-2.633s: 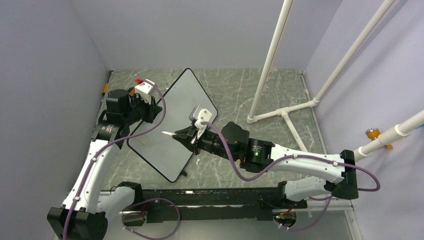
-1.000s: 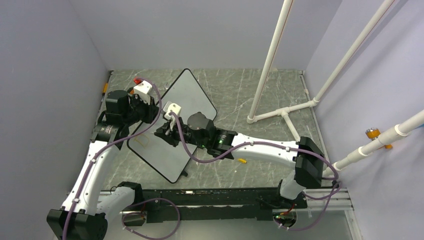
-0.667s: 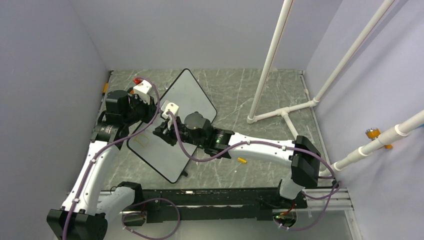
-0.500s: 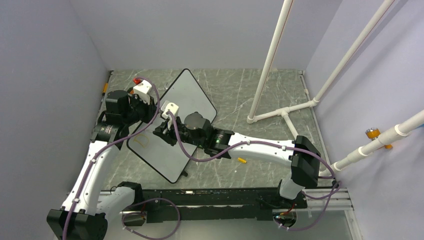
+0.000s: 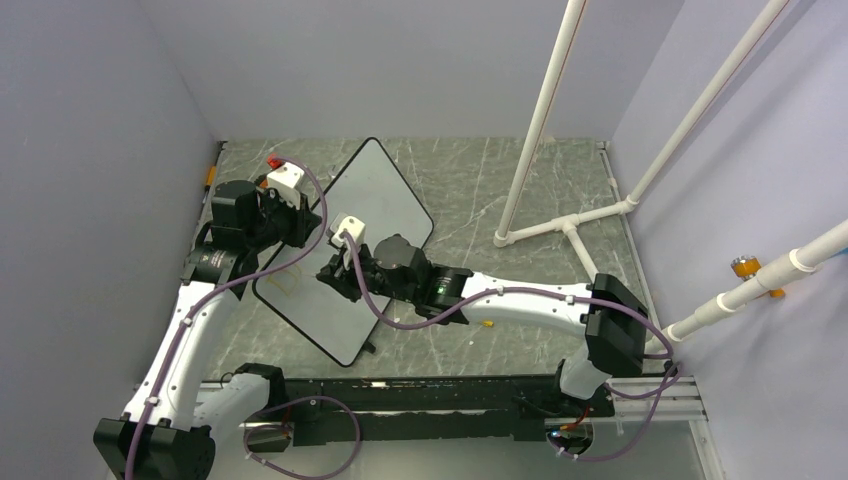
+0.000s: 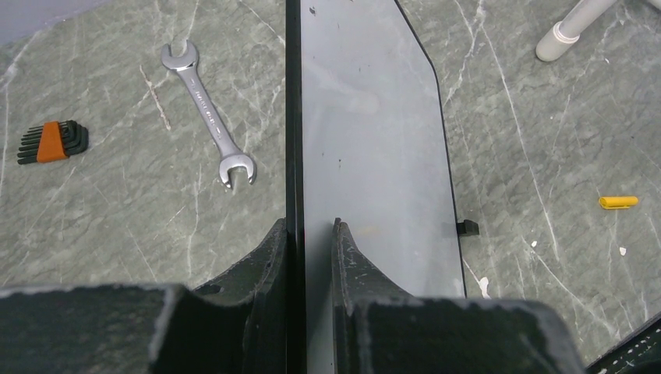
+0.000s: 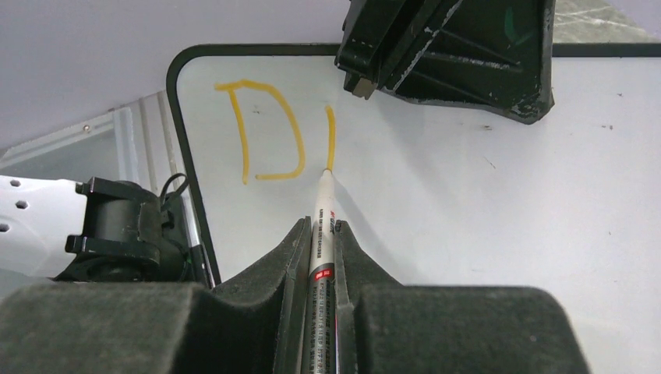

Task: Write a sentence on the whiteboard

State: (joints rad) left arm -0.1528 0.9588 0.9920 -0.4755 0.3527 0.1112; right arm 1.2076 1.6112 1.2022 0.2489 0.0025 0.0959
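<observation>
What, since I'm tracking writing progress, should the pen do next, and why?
Probably retrace up and branch away from the D to finish the second letter: the pen touches the bottom of a lone vertical stroke beside it.

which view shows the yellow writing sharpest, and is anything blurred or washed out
Right wrist: the writing on the whiteboard is crisp, the right gripper around the marker looks soft. Top external: the writing is a faint, tiny smudge. Left wrist: board edge-on, dull grey sheen, no writing visible.
</observation>
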